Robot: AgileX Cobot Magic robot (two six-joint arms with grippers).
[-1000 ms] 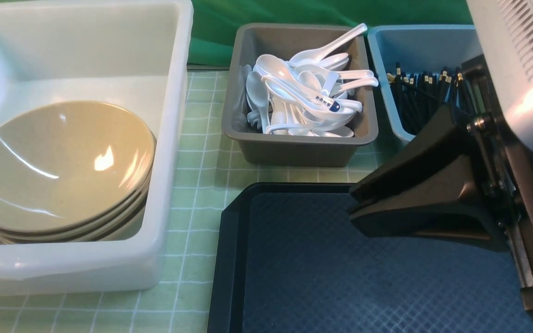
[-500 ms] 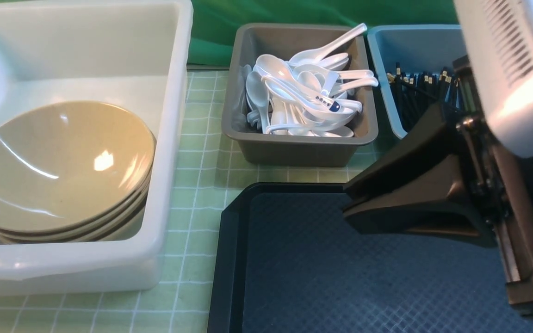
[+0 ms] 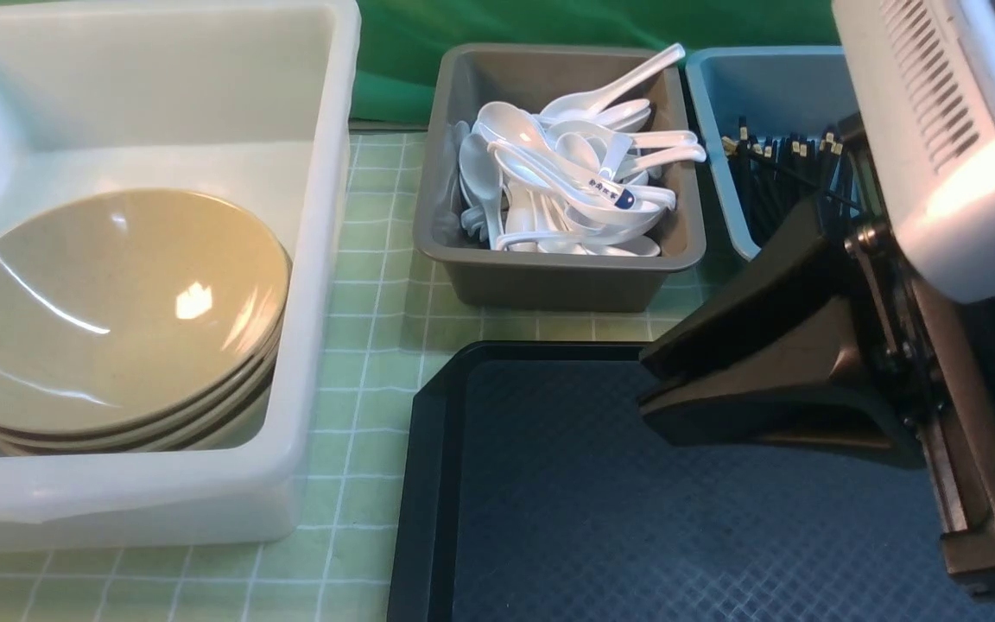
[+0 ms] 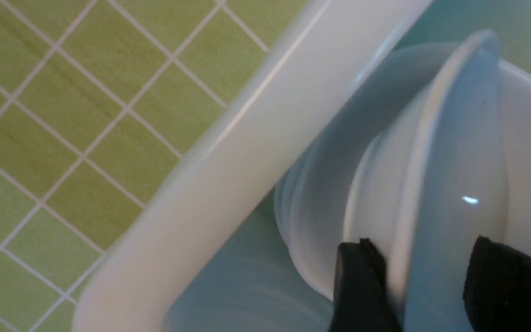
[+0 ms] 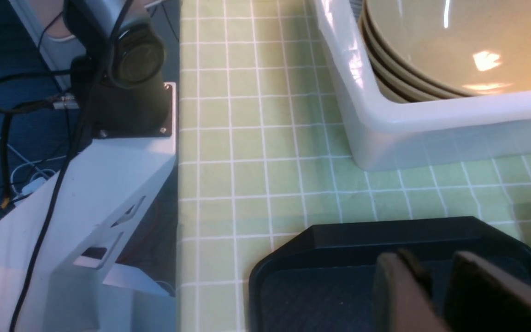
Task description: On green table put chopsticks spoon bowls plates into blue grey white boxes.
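In the left wrist view my left gripper point(image 4: 422, 242) is open inside the white box point(image 4: 247, 152). A white plate point(image 4: 459, 161) stands tilted on edge between its jaws, its rim beside one finger point(image 4: 362, 276) and a gap to the other. It leans on other white plates point(image 4: 321, 193). Several tan bowls point(image 3: 109, 311) are stacked in the white box point(image 3: 316, 259). The blue-marked spoon point(image 3: 608, 193) lies in the grey box point(image 3: 549, 276). The chopsticks point(image 3: 774, 173) stand in the blue box point(image 3: 726, 104). My right gripper point(image 3: 646, 389) hovers over the black tray, its jaws slightly apart and empty.
The black tray point(image 3: 549, 501) lies on the green table point(image 3: 377, 363) in front of the grey and blue boxes. Plain white spoons point(image 3: 497, 164) fill the grey box. The robot's base and cables point(image 5: 122, 69) stand past the table's edge.
The right arm and its gripper have drifted a little to the left over the black tray. The bowls, spoons and chopsticks have not moved.
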